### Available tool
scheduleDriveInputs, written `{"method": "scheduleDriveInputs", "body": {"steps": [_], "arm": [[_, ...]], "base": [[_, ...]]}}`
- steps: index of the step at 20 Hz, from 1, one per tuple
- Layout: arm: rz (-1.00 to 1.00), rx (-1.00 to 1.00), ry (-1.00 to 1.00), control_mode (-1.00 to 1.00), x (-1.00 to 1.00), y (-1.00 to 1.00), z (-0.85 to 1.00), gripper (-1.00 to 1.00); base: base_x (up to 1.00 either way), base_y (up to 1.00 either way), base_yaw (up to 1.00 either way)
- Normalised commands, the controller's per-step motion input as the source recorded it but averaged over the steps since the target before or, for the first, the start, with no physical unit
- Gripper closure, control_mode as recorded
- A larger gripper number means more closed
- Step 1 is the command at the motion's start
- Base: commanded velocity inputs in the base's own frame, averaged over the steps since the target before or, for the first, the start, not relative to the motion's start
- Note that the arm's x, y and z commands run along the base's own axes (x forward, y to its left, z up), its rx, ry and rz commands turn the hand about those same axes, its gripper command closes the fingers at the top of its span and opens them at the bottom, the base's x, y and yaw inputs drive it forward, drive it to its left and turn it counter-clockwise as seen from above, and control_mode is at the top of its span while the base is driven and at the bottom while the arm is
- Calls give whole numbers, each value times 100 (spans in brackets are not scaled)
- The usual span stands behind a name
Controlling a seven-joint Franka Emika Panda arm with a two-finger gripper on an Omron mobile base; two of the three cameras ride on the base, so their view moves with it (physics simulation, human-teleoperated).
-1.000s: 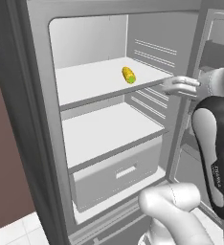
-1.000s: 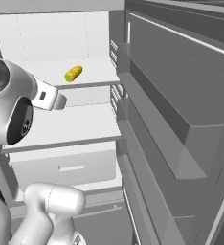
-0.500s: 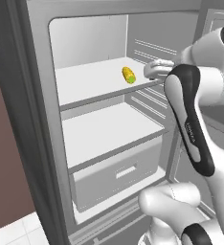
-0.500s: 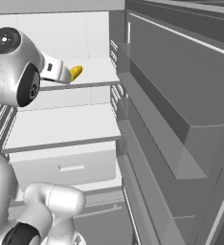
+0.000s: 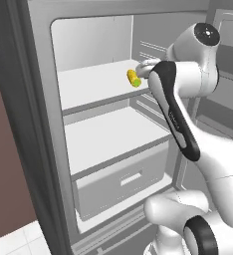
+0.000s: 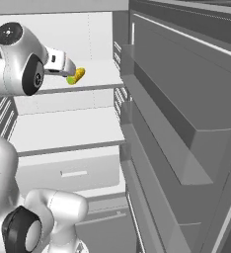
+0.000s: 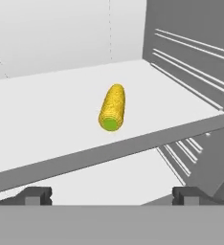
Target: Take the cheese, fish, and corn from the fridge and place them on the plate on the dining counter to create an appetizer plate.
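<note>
The pincer [image 7: 112, 195] is wide open and holds nothing. The corn [image 7: 112, 107] lies on its side just ahead of it, on the top shelf [image 7: 47, 119] of the fridge [image 5: 44, 124], green end facing the pincer. I think the jaws are wide so they can slip around it.

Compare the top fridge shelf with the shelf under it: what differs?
The white top shelf of the grey-framed fridge carries the short yellow corn cob with its green end; the white shelf below carries nothing visible. The open gripper is level with the top shelf, not the lower. Both are flat, white, grey-edged.
</note>
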Motion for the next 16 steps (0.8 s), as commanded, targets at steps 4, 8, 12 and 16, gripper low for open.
{"method": "scheduleDriveInputs", "body": {"steps": [4, 8, 12, 16], "arm": [[-1, 0, 0, -100, 60, 0, -40, -100], [-1, 0, 0, -100, 67, 0, -35, -100], [-4, 0, 0, -100, 68, 0, -8, -100], [-8, 0, 0, -100, 66, 0, 0, -100]], "base": [[0, 0, 0], [0, 0, 0], [0, 0, 0], [0, 0, 0]]}}
